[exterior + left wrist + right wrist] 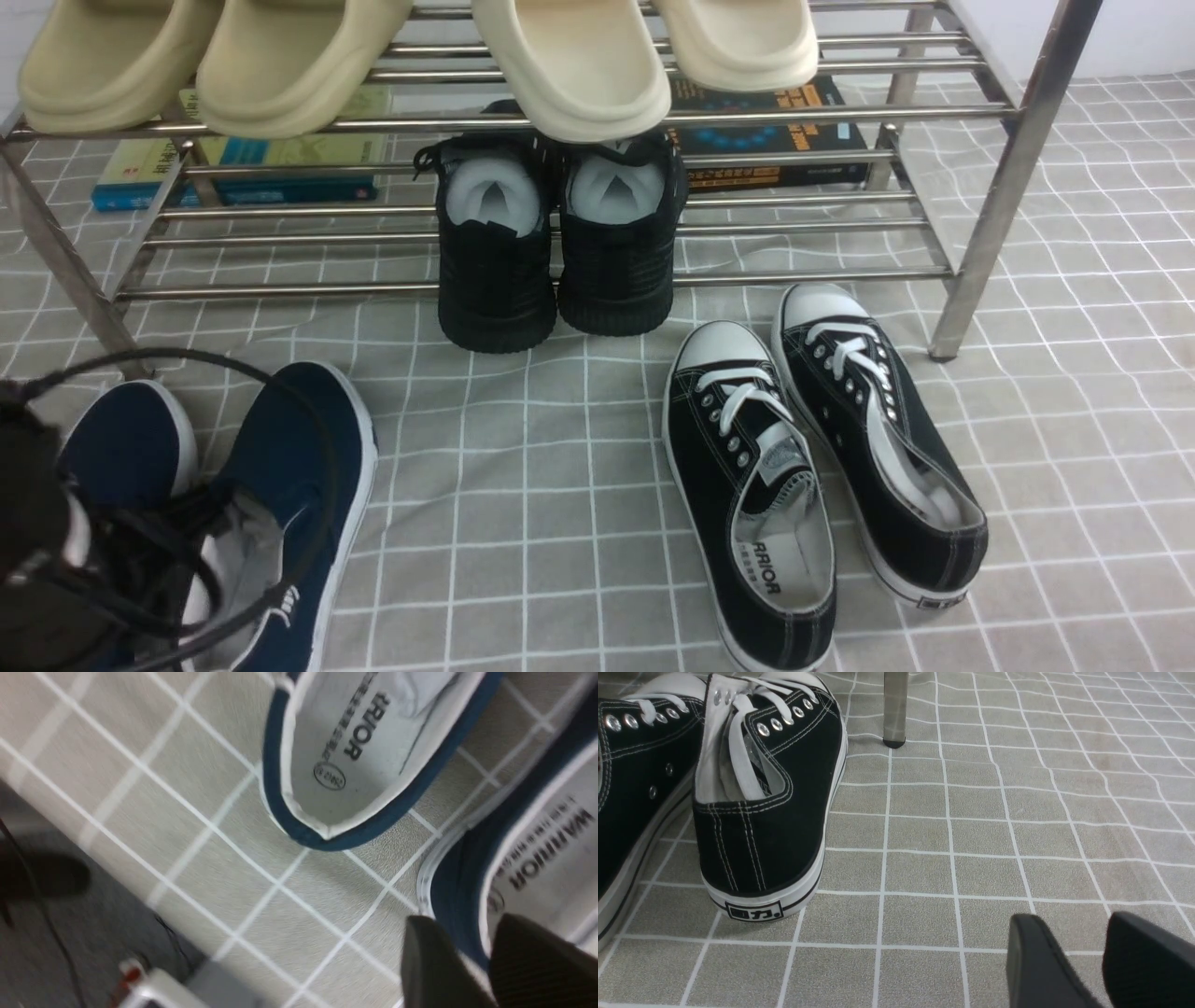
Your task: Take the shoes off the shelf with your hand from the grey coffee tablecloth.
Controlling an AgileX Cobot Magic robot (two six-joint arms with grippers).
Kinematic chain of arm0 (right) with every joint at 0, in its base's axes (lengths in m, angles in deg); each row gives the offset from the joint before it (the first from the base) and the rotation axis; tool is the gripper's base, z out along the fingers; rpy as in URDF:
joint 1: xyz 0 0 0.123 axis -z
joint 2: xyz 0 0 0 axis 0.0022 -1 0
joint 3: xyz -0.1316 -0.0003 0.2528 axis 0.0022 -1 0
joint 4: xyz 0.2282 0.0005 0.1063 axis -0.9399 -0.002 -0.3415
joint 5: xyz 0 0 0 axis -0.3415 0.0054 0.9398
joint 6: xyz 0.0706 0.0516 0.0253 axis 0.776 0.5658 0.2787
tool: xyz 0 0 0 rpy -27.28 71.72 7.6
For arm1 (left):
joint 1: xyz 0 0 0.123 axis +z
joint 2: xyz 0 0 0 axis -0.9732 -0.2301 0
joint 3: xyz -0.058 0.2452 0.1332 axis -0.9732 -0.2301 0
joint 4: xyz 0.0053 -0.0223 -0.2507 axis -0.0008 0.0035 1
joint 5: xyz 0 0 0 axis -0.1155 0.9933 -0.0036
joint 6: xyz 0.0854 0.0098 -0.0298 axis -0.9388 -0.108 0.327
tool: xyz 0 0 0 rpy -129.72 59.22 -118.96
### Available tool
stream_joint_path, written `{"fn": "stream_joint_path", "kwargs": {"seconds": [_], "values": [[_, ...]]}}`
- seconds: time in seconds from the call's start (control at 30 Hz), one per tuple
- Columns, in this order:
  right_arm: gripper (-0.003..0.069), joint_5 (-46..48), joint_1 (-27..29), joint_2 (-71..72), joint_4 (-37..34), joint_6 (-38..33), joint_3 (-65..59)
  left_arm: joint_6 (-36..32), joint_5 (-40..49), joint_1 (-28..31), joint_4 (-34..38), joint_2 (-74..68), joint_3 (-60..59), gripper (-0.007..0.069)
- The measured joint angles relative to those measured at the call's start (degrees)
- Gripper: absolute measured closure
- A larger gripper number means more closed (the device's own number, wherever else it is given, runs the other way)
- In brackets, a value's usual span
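The left gripper [472, 970] is matte black, its two fingers [432, 966] broad with rounded tips, one pad [537, 970] faintly ribbed. Thin black cables [140, 551] loop out from its bulky black body. The right gripper [1092, 970] has the same smooth black, round-tipped fingers.

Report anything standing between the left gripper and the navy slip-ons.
Nothing visible does. The left gripper is above the heel wall of one navy slip-on, which runs below its jaws.
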Motion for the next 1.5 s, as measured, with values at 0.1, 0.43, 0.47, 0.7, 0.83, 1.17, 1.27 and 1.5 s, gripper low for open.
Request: {"fn": "stream_joint_path", "kwargs": {"seconds": [0.1,0.43,0.47,0.7,0.83,1.17,1.27,1.5], "values": [[0.0420,0.00,0.00,0.00,0.00,0.00,0.00,-9.71,2.18,0.00,2.03,5.67,2.10,0.0549],[0.0420,0.00,0.00,0.00,0.00,0.00,0.00,-32.90,-2.95,0.00,16.59,33.21,-7.68,0.0623],[0.0420,0.00,0.00,0.00,0.00,0.00,0.00,-32.90,-2.95,0.00,16.59,33.70,-7.99,0.0623],[0.0420,0.00,0.00,0.00,0.00,0.00,0.00,-33.50,-15.91,0.00,15.01,44.43,-13.38,0.0620],[0.0420,0.00,0.00,0.00,0.00,0.00,0.00,-33.50,-15.91,0.00,13.44,45.03,-13.64,0.0618],[0.0420,0.00,0.00,0.00,0.00,0.00,0.00,-33.09,-15.69,0.00,3.02,45.09,-13.70,0.0610],[0.0420,0.00,0.00,0.00,0.00,0.00,0.00,-31.53,-17.33,0.00,1.92,45.09,-13.90,0.0608],[0.0420,0.00,0.00,0.00,0.00,0.00,0.00,-37.05,-33.12,3.82,5.63,45.69,-20.93,0.0603]]}}
